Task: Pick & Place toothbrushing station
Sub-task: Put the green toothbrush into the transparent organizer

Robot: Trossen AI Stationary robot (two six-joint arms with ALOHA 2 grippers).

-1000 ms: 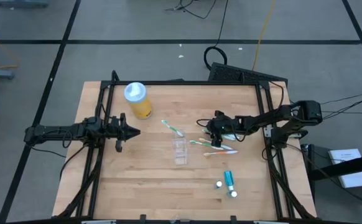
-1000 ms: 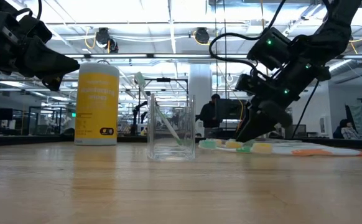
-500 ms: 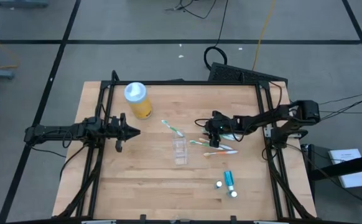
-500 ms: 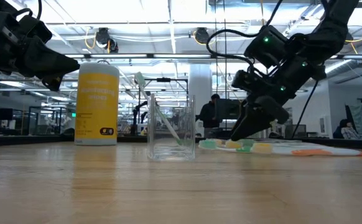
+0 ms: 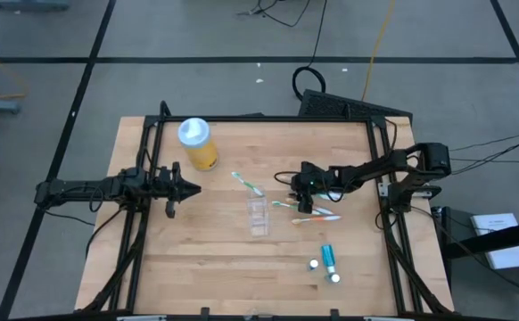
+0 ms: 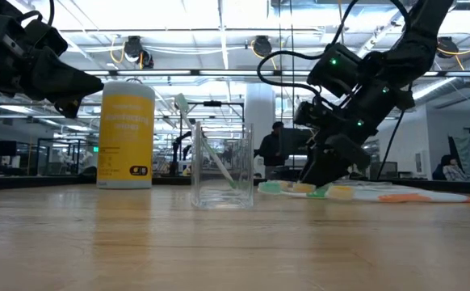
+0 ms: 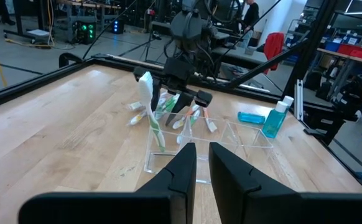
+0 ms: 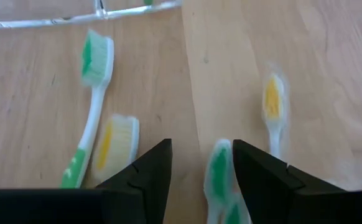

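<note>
My right pincer (image 5: 306, 198) hovers open, a green brush head (image 8: 219, 163) between its tips; the cup (image 5: 257, 217) sits at eight o'clock from it. I should settle squarely astride the head before closing (neighbours lie close). Since a second ago, my arm has crept toward nine o'clock. Left pincer (image 5: 191, 187) waits, narrow.

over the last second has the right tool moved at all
Yes. In the high view the right tool has slid a little left, toward the clear cup, staying low over the loose toothbrushes on the table.
</note>
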